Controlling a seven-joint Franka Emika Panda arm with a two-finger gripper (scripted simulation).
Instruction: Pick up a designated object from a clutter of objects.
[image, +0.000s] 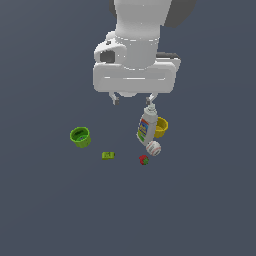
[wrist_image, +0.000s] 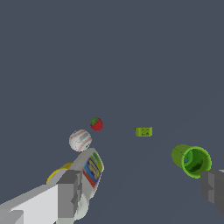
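Note:
The designated object, a tiny yellow-green block (image: 108, 155) (wrist_image: 144, 131) with darker markings, lies alone on the grey floor in the clutter of objects. My gripper (image: 132, 99) (wrist_image: 142, 192) hangs open well above and behind it, with nothing between its fingers. One finger (image: 151, 100) (wrist_image: 70, 194) stands just over the cap of the white labelled bottle (image: 145, 127) (wrist_image: 92, 168); I cannot tell whether they touch. The block sits between the green cup (image: 80, 136) (wrist_image: 191, 160) and the red berry (image: 144, 160) (wrist_image: 96, 124).
A white baseball (image: 153, 148) (wrist_image: 80, 140) rests against the foot of the bottle, next to the berry. A yellow cup (image: 161, 127) (wrist_image: 59, 173) sits behind the bottle, partly hidden by it. The green cup stands upright with its mouth showing.

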